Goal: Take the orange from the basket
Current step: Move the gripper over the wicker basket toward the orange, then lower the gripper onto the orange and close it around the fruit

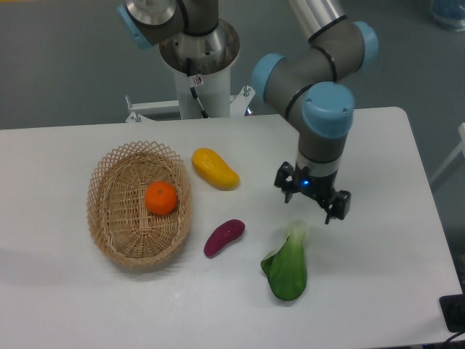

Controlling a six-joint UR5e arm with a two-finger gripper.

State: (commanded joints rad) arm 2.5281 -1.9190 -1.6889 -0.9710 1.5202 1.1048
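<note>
Orange and glossy, the orange [160, 198] is sitting alone in the middle of the wicker basket [109, 240], clear of its lattice rim. It is looking firm, round and fairly light, but that smooth skin is likely to be slippery, so the best hold is probably straight down across its widest part, squeezing gently to avoid bruising. The gripper [312, 201] is hovering well to the right, just above the bok choy [286, 265], fingers spread apart and carrying nothing. Between it and the basket, a yellow mango-like fruit [214, 168] and a purple sweet potato [224, 237] are lying on the white table [378, 291].
</note>
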